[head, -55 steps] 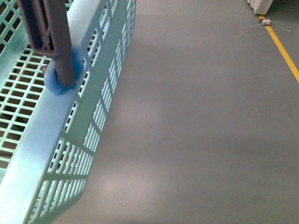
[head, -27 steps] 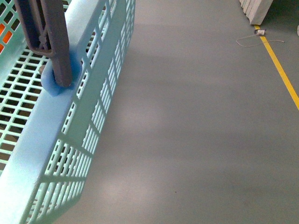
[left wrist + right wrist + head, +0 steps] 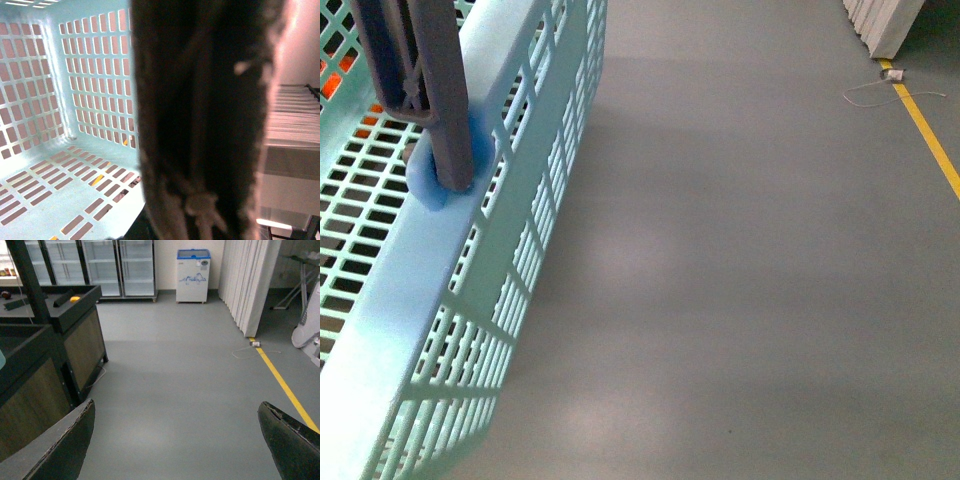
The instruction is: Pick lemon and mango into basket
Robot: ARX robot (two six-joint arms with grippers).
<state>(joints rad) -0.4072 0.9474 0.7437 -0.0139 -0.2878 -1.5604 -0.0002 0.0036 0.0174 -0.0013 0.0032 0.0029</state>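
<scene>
Two arms, split roles: left gripper [image 3: 200, 120] is clamped on the basket's rim, holding the basket [image 3: 420, 290], but one dark finger blocks the view. Right gripper [image 3: 176, 410] is spread wide and empty, parked over floor beside the basket. Orange patch [image 3: 332, 72] shows through the basket's slots, maybe mango; we spot no sure lemon.

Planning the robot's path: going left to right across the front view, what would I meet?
The basket with the left gripper on its rim → bare grey floor → yellow floor line.
</scene>
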